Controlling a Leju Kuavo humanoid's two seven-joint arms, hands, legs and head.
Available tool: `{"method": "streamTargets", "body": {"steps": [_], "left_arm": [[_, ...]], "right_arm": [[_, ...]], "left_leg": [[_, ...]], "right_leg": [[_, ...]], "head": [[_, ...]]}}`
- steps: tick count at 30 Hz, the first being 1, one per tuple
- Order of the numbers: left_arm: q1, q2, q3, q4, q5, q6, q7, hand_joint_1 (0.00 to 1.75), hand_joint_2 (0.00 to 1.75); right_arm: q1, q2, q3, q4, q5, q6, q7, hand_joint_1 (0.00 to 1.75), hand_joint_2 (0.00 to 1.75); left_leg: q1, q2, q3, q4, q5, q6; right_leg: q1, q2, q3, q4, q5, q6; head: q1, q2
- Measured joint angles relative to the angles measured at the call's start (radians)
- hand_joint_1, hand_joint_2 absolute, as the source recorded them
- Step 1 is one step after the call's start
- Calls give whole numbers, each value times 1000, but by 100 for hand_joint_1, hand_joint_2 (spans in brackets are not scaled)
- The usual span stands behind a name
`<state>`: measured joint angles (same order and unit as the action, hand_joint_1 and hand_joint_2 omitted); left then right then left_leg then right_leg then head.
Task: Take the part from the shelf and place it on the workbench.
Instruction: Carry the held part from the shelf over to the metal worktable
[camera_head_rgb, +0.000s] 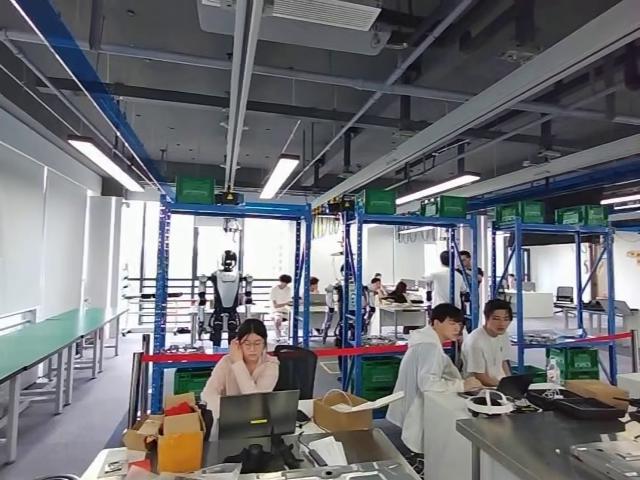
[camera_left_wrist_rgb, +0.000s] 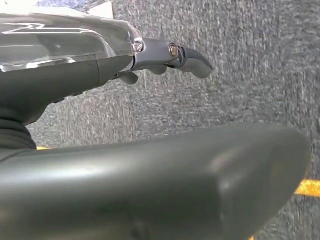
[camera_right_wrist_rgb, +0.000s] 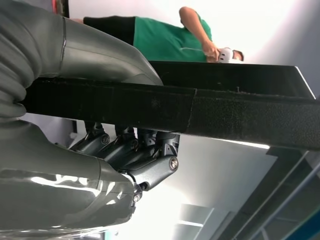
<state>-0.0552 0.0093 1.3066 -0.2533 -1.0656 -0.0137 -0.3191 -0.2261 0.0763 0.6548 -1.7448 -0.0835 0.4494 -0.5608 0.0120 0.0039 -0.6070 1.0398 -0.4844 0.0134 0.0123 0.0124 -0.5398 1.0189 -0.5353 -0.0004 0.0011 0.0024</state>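
In the right wrist view my right hand (camera_right_wrist_rgb: 128, 150) grips a long flat black part (camera_right_wrist_rgb: 241, 112), thumb on one face and the dark fingers (camera_right_wrist_rgb: 151, 167) curled against the other. The part runs on out of the picture. My left hand (camera_left_wrist_rgb: 162, 55) hangs over grey carpet with nothing in it, one finger stretched out and the thick thumb (camera_left_wrist_rgb: 181, 180) apart from it. The head view looks across the hall: blue shelf racks (camera_head_rgb: 234, 210) with green crates stand at the back, and a steel workbench (camera_head_rgb: 528, 435) lies at the lower right.
Several people sit at laptops behind a cluttered table (camera_head_rgb: 355, 445) with cardboard boxes (camera_head_rgb: 180, 435). Red barrier tape (camera_head_rgb: 332, 352) runs across in front of the racks. Green-topped tables (camera_head_rgb: 45, 345) line the left wall. A person in a green shirt (camera_right_wrist_rgb: 170, 32) stands beyond the part.
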Motion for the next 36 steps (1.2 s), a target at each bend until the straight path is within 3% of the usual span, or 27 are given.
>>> {"method": "streamTargets", "body": {"steps": [2, 5, 6, 7, 8, 10, 11, 14, 17, 18, 20, 21, 22, 23, 25, 26, 28, 31, 32, 34, 36], "left_arm": [[-1, 0, 0, 0, 0, 0, 0, 0, 175], [-3, 0, 0, 0, 0, 0, 0, 0, 175], [-3, 0, 0, 0, 0, 0, 0, 0, 175], [-3, 0, 0, 0, 0, -1, 0, 0, 175], [-2, 0, 0, 0, -1, -2, 0, 0, 175], [-1, 0, 0, 0, -2, -5, 0, 0, 175], [-2, 0, 0, 0, -2, -7, 0, 0, 175], [-5, 0, 0, 0, -3, -8, 1, 0, 175], [-8, 0, 0, 0, -3, -8, 0, 0, 175], [-8, 0, 0, 0, -4, -8, 0, 0, 175], [-6, 0, 0, 0, -4, -8, 0, 0, 175], [-4, 1, 0, 0, -4, -8, 0, 0, 175], [-2, 1, 0, 0, -4, -8, 0, 0, 175], [-1, 1, 0, 0, -5, -8, 0, 0, 175], [-1, 1, 0, 0, -5, -8, -1, 0, 175], [-1, 1, 0, 0, -6, -8, -2, 0, 175], [-3, 1, 0, 0, -6, -8, -2, 0, 175], [-2, 1, 0, 0, -7, -7, -2, 0, 175], [-2, 1, 0, 0, -7, -7, -3, 0, 175], [-4, 1, 0, 0, -8, -7, -3, 0, 175], [-5, 1, 0, 0, -8, -7, -4, 0, 175]], "right_arm": [[-1, 0, 0, -2, 0, 0, 0, 175, 175], [1, -4, -1, -3, 0, 0, -1, 175, 175], [2, -5, -1, -2, 0, 0, -1, 175, 175], [3, -6, -1, -2, 0, 0, -1, 175, 175], [3, -7, -1, -2, 0, 0, -1, 175, 175], [1, -7, -1, -2, 1, 0, 0, 175, 175], [-1, -8, -1, -2, 1, 0, 1, 175, 175], [-4, -9, -1, -3, 3, 0, 3, 175, 175], [-7, -8, -1, -6, 3, 0, 5, 175, 175], [-9, -8, -1, -6, 3, 0, 5, 175, 175], [-12, -8, -1, -5, 3, 0, 6, 175, 175], [-12, -8, -1, -4, 4, 0, 7, 175, 175], [-12, -9, -1, -3, 4, 0, 8, 175, 175], [-12, -9, -1, -2, 4, 0, 9, 175, 175], [-12, -9, -1, -1, 4, 0, 11, 175, 175], [-14, -9, 0, 0, 4, 0, 12, 175, 175], [-17, -10, 0, 0, 4, 0, 14, 175, 175], [-19, -11, 0, 1, 4, 0, 15, 175, 175], [-20, -11, 0, 0, 4, 0, 16, 175, 175], [-20, -12, 0, 1, 3, 0, 16, 175, 175], [-18, -14, 0, 1, 3, -1, 16, 175, 175]], "left_leg": [[6, 0, 10, -7, -3, 8], [9, 0, 23, -8, -14, 16], [9, 0, 29, -8, -20, 16], [9, -1, 36, -8, -25, 14], [10, -1, 46, -8, -32, 13], [11, -3, 66, -9, -47, 6], [11, -4, 71, -10, -53, 1], [11, -4, 73, -16, -60, -15], [12, -2, 66, 10, -82, -25], [12, -2, 43, 56, -102, -26], [11, -3, -37, 190, -147, -28], [12, -3, -74, 243, -155, -30], [12, -3, -97, 261, -141, -31], [13, -3, -99, 240, -107, -32], [15, -3, -62, 125, -18, -31], [14, -3, -41, 72, 7, -29], [9, -4, -22, 26, 7, -19], [8, -6, -14, 15, -8, -1], [9, -6, -9, 13, -11, 5], [11, -6, 3, 12, -20, 13], [11, -6, 14, 12, -31, 17]], "right_leg": [[-2, -1, -17, 46, -27, 12], [-12, -4, -126, 236, -93, 27], [-15, -5, -158, 278, -94, 30], [-17, -6, -172, 284, -76, 32], [-17, -7, -167, 250, -39, 32], [-15, -7, -122, 122, 47, 28], [-13, -8, -102, 70, 71, 23], [-6, -6, -84, 20, 64, 2], [-11, -7, -63, -2, 58, -16], [-12, -9, -54, -7, 55, -22], [-9, -10, -42, -9, 45, -29], [-8, -9, -35, -9, 39, -31], [-8, -8, -27, -9, 32, -31], [-8, -6, -17, -8, 24, -30], [-7, -4, 9, -8, 5, -23], [-6, -3, 17, -6, -5, -17], [-5, -2, 21, -3, -16, -4], [-7, -3, 21, 2, -29, 11], [-8, -4, 11, 25, -41, 17], [-11, -7, -46, 133, -82, 27], [-13, -7, -135, 264, -111, 31]], "head": [[0, 0], [0, 0], [0, 0], [0, 0], [0, 0], [0, 0], [-1, 0], [-2, 1], [-2, 1], [-2, 1], [-2, 0], [-2, 0], [-2, 0], [-2, 0], [-2, 0], [-2, 0], [-2, 0], [-2, 0], [-2, 0], [-2, 0], [-2, 0]]}}
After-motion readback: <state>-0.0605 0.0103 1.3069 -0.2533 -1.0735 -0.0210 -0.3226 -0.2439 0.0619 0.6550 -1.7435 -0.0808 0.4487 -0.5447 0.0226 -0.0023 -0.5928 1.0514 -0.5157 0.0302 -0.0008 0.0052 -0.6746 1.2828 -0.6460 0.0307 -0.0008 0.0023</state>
